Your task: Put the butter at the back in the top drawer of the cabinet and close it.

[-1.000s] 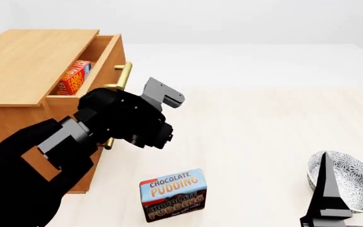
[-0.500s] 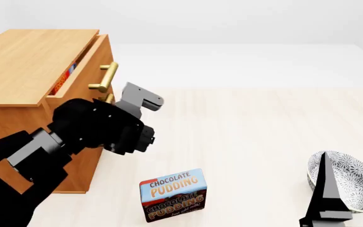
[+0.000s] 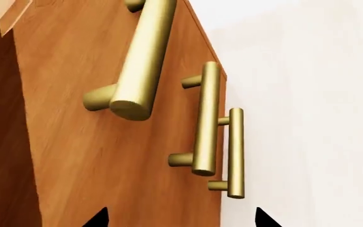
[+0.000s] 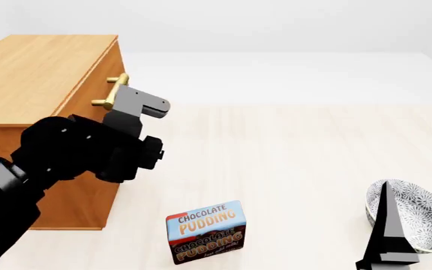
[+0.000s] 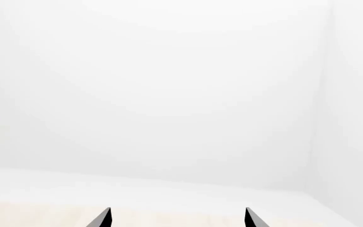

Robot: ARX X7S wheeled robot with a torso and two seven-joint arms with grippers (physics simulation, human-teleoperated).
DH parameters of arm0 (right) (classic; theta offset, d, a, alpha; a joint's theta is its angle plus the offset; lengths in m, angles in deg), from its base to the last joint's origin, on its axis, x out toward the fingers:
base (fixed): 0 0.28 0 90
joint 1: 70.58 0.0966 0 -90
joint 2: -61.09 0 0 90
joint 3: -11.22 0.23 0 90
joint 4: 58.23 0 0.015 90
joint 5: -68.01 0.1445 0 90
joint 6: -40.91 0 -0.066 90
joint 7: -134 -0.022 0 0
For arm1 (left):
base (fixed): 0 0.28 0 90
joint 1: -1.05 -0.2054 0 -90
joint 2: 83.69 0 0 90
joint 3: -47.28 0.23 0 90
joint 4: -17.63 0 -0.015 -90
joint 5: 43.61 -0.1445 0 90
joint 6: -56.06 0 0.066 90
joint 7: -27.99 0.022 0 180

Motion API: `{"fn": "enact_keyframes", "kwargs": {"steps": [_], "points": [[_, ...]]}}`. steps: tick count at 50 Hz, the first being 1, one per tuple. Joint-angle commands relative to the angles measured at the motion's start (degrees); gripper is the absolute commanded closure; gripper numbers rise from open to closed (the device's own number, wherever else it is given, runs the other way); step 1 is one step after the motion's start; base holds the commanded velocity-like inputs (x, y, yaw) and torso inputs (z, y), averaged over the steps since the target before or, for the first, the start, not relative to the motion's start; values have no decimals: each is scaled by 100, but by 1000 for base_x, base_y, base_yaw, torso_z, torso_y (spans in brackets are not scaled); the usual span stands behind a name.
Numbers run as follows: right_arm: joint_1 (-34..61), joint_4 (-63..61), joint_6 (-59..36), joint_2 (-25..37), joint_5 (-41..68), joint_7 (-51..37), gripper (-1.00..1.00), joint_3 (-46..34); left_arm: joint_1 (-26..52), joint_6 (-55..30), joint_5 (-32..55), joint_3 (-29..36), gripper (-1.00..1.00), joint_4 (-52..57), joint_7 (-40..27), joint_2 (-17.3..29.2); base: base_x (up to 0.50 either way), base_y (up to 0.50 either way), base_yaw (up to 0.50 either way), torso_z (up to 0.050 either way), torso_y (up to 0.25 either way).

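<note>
Wooden and light brown, the cabinet (image 4: 43,73) looks shut all the way, so the butter cannot be seen; it is probably inside the top drawer (image 3: 106,142). The left end effector (image 3: 178,220) sits open, right by the brass handle (image 3: 140,61), probably from pushing. The right end effector (image 5: 177,218) is open too, holding nothing.
</note>
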Motion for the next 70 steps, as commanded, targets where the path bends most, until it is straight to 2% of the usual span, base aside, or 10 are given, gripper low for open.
{"fn": "enact_keyframes", "kwargs": {"steps": [1,18,24,33,38,62,66,70], "points": [[-6,-1,0,0,2,12,-100,10,-33,46,-64,-80,-100,155,-201,317,0,0,0,0,0],[5,-1,-8,0,25,44,-100,40,-22,105,-69,-117,-100,33,-420,444,0,0,0,0,0],[-1,-2,-5,0,8,36,-100,40,26,137,-146,-107,-100,88,-751,494,0,0,0,0,0],[-20,-1,1,0,-14,21,-100,31,35,122,-381,34,-100,213,-1620,577,0,0,0,0,2],[-27,-1,3,0,-19,16,-100,29,38,122,-374,17,-100,220,-1774,671,0,0,2,0,2],[-39,0,7,0,-3,19,-100,43,-1,174,-836,333,-100,-1077,-1204,295,4,4,6,0,1],[-37,-1,3,0,1,26,-100,50,-23,183,-808,312,-100,-940,-1199,327,6,6,6,0,0],[-37,-1,-1,0,-5,28,-100,54,-65,264,-644,157,-100,-262,-1162,520,5,6,6,0,0]]}}
